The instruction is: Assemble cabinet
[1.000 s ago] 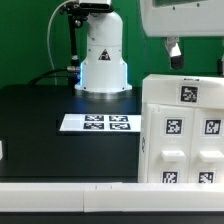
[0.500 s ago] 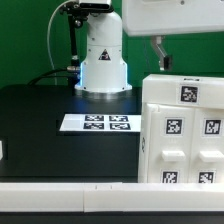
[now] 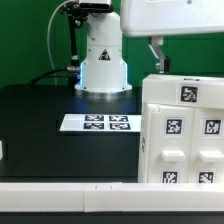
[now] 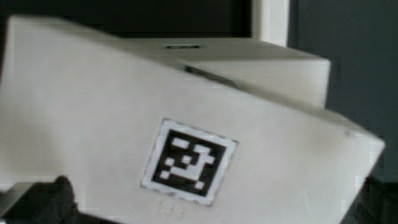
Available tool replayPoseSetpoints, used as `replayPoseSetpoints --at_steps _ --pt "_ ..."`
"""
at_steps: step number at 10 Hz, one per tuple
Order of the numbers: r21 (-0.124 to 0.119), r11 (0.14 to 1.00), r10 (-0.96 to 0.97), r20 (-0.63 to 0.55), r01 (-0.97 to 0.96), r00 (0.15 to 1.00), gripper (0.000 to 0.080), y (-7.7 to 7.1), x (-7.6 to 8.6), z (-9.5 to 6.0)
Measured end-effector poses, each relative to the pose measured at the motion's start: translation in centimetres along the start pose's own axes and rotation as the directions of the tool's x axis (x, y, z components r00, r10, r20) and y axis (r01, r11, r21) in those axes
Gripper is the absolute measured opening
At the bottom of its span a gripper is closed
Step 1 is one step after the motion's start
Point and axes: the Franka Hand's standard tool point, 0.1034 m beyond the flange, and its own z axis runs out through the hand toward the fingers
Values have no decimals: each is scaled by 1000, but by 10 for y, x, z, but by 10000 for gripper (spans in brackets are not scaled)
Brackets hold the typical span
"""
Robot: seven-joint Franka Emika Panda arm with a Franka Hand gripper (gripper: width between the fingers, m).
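The cabinet (image 3: 185,130) is a large white box frame with smaller tagged blocks on its face, standing at the exterior view's right on the black table. My gripper (image 3: 160,62) hangs just above the cabinet's top left corner, with one dark finger (image 3: 157,55) showing below the white hand. In the wrist view the cabinet (image 4: 160,110) fills the picture, showing one square tag (image 4: 192,160). My gripper (image 4: 214,205) is open there, its dark fingertips (image 4: 43,205) far apart at the two sides of the white body. Nothing is held.
The white domed robot base (image 3: 103,60) stands at the back. The marker board (image 3: 95,123) lies flat on the black table (image 3: 40,120) in front of it. A white rail (image 3: 70,195) runs along the near edge. A small white object (image 3: 2,150) shows at the left border.
The gripper turned in place over the cabinet's top left corner. The cabinet has not moved.
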Motion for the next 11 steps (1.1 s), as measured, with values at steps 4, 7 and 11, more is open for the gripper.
replayPoseSetpoints --at_steps 4,7,11 --pt "-49 903 -428 -23 427 903 797 4 0 2" --pt "-83 665 -743 26 742 668 797 6 -1 5" --pt "-85 525 -844 74 847 531 797 7 -4 19"
